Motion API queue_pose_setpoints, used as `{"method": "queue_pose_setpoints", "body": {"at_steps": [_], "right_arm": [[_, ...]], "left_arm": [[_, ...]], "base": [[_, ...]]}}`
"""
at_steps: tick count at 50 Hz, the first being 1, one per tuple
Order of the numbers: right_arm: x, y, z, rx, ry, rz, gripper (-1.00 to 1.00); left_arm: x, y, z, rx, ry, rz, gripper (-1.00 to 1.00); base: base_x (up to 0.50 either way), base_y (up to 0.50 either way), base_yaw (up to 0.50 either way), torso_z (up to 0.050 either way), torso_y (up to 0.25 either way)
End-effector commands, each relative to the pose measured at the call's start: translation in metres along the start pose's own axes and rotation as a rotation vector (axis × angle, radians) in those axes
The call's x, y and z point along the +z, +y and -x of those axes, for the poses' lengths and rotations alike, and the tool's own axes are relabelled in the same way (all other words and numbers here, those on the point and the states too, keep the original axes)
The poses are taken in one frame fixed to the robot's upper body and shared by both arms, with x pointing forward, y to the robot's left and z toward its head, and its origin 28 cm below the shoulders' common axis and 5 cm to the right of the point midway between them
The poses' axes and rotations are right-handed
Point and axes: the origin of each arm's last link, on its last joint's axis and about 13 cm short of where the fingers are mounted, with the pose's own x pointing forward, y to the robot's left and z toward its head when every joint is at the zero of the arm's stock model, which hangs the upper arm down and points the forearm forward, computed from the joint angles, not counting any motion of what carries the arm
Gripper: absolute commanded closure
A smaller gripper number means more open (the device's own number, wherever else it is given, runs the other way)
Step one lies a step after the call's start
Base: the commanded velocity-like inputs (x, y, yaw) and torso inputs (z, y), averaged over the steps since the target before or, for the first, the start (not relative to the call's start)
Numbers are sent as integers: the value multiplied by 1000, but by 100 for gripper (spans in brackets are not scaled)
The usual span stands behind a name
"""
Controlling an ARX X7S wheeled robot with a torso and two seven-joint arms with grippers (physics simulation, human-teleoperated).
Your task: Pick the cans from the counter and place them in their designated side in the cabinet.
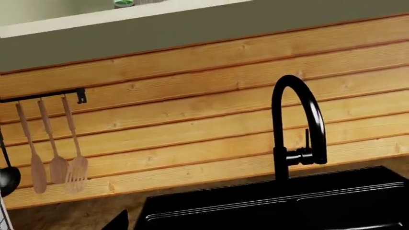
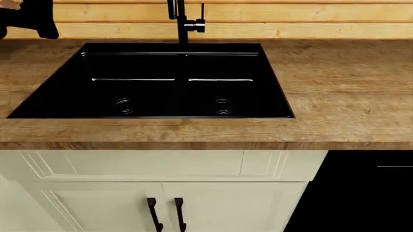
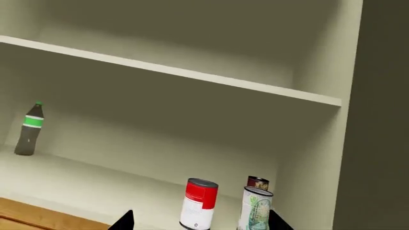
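In the right wrist view, a red-and-white can (image 3: 199,203) and a pale green-and-white can (image 3: 256,209) stand upright side by side on the cabinet's lower shelf (image 3: 96,184), near its right wall. My right gripper (image 3: 201,223) is open, its two dark fingertips (image 3: 124,221) spread wide on either side of both cans and touching neither. My left gripper (image 1: 198,224) is raised to the left of the black sink (image 1: 288,203). One of its fingertips (image 1: 118,222) shows far to the side, the other is lost against the black basin. No can shows on the counter (image 2: 335,87).
A small dark can (image 3: 257,182) stands behind the green-and-white one, and a dark bottle with a green label (image 3: 29,129) stands at the shelf's left. An upper shelf (image 3: 191,74) spans above. The black tap (image 1: 297,124) rises behind the sink. Wooden utensils (image 1: 57,158) hang on the plank wall.
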Motion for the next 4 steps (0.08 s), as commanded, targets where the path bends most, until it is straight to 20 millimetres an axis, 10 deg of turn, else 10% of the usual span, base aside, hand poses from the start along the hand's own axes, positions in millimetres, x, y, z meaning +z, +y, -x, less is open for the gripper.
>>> {"method": "queue_pose_setpoints", "body": {"at_steps": [1,4], "right_arm": [[0,0,0,0,1,0,-100],[0,0,0,0,1,0,-100]], "left_arm": [[2,-7,1,-5,-23,-4,-100],[2,-9,0,-1,-27,-2,-100]], "base": [[0,0,0,0,0],[0,0,0,0,0]]}}
